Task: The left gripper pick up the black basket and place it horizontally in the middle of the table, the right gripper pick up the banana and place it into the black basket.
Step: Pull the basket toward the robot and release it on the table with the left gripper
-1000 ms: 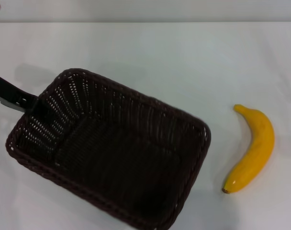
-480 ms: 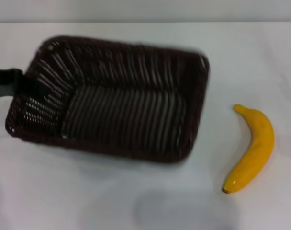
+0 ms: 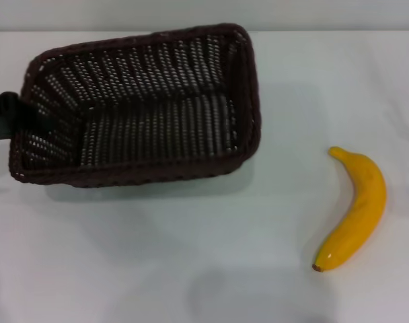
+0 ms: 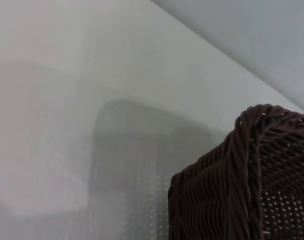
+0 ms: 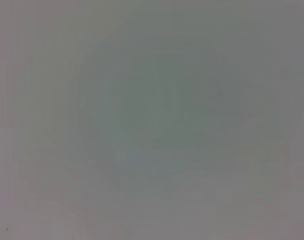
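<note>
Left gripper (image 3: pixel 16 120) at the black basket's (image 3: pixel 140 108) left short rim, basket lifted and tilted.
Left gripper enters from the left frame edge, fingers pinching the rim of the basket in the upper left; its shadow lies on the bench (image 3: pixel 191 269). Against half a second ago the basket sits higher and turned further. Banana (image 3: pixel 352 210) unmoved at right. Right gripper out of view; its wrist view is blank grey.

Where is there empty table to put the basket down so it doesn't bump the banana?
The table is bare in front of the basket, and between it and the banana on the right. It is also bare behind the banana. The far left is crowded: the left gripper holds the basket's short end there.
</note>
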You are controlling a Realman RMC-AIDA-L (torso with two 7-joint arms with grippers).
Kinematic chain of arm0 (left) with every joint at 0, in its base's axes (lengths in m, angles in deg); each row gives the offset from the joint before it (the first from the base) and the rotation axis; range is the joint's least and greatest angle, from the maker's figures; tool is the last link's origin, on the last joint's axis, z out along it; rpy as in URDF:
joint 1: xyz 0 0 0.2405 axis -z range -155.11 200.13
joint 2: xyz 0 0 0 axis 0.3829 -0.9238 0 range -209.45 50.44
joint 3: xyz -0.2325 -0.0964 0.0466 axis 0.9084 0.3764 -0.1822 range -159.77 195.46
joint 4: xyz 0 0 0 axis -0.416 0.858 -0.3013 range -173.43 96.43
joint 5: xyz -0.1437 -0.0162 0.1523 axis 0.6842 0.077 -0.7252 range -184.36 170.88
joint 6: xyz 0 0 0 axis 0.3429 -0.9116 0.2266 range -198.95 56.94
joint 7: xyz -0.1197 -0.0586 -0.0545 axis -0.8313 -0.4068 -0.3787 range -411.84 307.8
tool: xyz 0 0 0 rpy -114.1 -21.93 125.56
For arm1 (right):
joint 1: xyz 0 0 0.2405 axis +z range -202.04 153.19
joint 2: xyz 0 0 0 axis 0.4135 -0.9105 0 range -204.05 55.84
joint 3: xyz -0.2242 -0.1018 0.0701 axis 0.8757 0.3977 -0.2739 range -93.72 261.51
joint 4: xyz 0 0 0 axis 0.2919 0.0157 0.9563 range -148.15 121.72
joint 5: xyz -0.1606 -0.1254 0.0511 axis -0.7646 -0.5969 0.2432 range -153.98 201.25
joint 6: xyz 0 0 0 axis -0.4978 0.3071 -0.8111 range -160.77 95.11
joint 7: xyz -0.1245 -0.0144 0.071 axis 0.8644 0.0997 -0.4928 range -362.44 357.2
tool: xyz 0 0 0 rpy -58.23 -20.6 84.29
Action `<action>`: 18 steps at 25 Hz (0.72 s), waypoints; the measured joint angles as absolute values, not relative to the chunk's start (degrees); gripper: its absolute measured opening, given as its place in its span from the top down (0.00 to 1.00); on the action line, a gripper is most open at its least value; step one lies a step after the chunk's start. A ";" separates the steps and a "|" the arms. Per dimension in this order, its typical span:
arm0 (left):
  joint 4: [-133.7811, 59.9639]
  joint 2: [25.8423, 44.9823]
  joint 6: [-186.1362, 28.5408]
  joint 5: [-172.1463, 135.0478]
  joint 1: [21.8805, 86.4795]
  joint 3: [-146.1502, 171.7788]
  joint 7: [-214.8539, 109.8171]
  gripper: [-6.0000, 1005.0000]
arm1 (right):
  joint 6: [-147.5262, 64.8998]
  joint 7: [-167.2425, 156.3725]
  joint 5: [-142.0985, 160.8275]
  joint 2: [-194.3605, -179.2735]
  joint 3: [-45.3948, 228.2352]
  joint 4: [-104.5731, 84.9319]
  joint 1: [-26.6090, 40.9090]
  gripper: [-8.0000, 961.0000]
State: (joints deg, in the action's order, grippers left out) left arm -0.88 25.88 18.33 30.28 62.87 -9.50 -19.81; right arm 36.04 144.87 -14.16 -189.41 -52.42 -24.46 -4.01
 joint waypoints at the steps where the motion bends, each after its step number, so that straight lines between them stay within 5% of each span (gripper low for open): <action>1: -1.26 25.97 18.27 30.11 63.34 -9.57 -19.84 0.86 | 36.01 144.88 -14.16 -189.41 -52.42 -24.46 -3.93 0.09; 18: -6.10 27.42 13.83 27.37 68.76 -14.06 -23.02 0.84 | 34.79 144.78 -14.25 -189.42 -52.51 -24.77 -3.36 0.09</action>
State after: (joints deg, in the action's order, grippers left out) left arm -6.10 27.42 13.83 27.37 68.76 -14.06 -23.02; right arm 34.79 144.78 -14.25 -189.42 -52.51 -24.77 -3.36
